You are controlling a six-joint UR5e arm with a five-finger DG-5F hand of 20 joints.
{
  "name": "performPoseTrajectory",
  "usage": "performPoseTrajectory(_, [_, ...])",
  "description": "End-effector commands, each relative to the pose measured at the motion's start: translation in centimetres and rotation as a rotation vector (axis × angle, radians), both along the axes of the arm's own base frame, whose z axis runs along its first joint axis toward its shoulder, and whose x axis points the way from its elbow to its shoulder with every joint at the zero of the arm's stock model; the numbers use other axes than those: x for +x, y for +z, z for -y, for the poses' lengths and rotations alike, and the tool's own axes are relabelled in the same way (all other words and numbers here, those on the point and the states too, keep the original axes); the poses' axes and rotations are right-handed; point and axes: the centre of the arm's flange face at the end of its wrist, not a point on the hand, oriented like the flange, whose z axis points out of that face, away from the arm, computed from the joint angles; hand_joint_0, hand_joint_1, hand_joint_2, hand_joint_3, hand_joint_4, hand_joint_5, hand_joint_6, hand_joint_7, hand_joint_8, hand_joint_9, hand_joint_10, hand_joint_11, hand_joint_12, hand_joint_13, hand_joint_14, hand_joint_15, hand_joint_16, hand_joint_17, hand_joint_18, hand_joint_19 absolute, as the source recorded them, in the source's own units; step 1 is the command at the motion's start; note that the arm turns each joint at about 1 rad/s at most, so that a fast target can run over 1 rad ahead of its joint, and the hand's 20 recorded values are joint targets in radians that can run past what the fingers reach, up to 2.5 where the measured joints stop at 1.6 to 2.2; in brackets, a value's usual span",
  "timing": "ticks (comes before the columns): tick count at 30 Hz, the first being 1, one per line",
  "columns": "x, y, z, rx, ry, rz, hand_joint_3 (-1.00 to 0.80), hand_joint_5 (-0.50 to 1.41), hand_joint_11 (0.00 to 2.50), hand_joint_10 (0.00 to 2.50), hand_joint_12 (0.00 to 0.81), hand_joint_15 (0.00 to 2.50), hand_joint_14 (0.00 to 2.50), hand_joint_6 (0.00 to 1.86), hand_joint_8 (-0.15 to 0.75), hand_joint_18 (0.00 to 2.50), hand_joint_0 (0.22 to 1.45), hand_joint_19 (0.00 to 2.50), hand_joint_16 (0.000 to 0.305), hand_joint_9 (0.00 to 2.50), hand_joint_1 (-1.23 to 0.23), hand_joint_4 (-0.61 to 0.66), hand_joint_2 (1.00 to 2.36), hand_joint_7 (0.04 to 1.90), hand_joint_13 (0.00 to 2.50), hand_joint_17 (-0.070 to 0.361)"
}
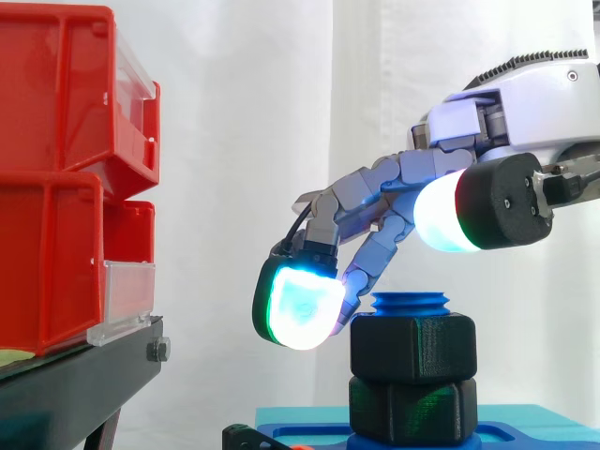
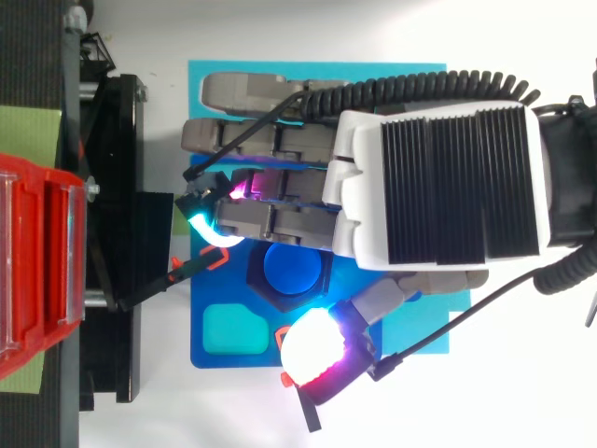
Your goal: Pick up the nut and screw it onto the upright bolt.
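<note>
While I am monitoring from the remote console, item 1, the hand [image 1: 403,178], is hanging over the bolt with its fingers loosely bent and apart, clasping nothing. One cyan-glowing fingertip [image 1: 298,307] is sitting just beside the nut's left face, and the thumb pad [image 1: 450,211] is glowing white above the nut. Item 2, the black nut [image 1: 412,347], is sitting on the upright blue bolt [image 1: 411,302], whose tip is showing above it. Item 3, a second black hex piece [image 1: 411,410], is lying directly under the nut on the blue base [image 1: 534,436]. Item 4, red bins [image 1: 56,178], are standing on the black stand [image 1: 75,384] at left.
</note>
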Motion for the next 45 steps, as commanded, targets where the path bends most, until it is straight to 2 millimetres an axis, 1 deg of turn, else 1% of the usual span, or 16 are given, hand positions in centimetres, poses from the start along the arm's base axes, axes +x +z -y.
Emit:
performPoseTrajectory(1, [0.02,-0.08,0.11,0.000,-0.001,-0.001,-0.50,-0.05,0.00,0.00,0.284,0.00,0.00,0.50,0.238,0.00,0.50,0.00,0.033,0.53,-0.13,0.21,1.00,1.11,0.12,0.074])
performPoseTrajectory(9, [0.03,0.06,0.25,0.000,-0.005,0.003,-0.50,-0.06,0.00,0.00,0.281,0.00,0.00,0.50,0.241,0.00,0.51,0.00,0.032,0.56,-0.14,0.21,1.00,1.09,0.14,0.073])
performPoseTrajectory(13, [0.02,0.03,-0.21,0.010,0.001,-0.002,-0.50,-0.06,0.00,0.00,0.280,0.00,0.00,0.50,0.242,0.00,0.51,0.00,0.032,0.56,-0.15,0.23,1.00,1.06,0.14,0.072])
performPoseTrajectory(21, [-0.09,-0.06,-0.27,0.029,-0.005,-0.016,-0.50,-0.06,0.00,0.00,0.282,0.00,0.00,0.50,0.244,0.00,0.51,0.00,0.032,0.57,-0.15,0.23,1.00,1.06,0.16,0.072])
performPoseTrajectory(45, [-0.38,-0.45,-0.28,0.028,-0.001,-0.044,-0.50,-0.05,0.00,0.00,0.270,0.00,0.00,0.50,0.253,0.00,0.51,0.00,0.029,0.61,-0.19,0.21,1.00,1.18,0.26,0.065])
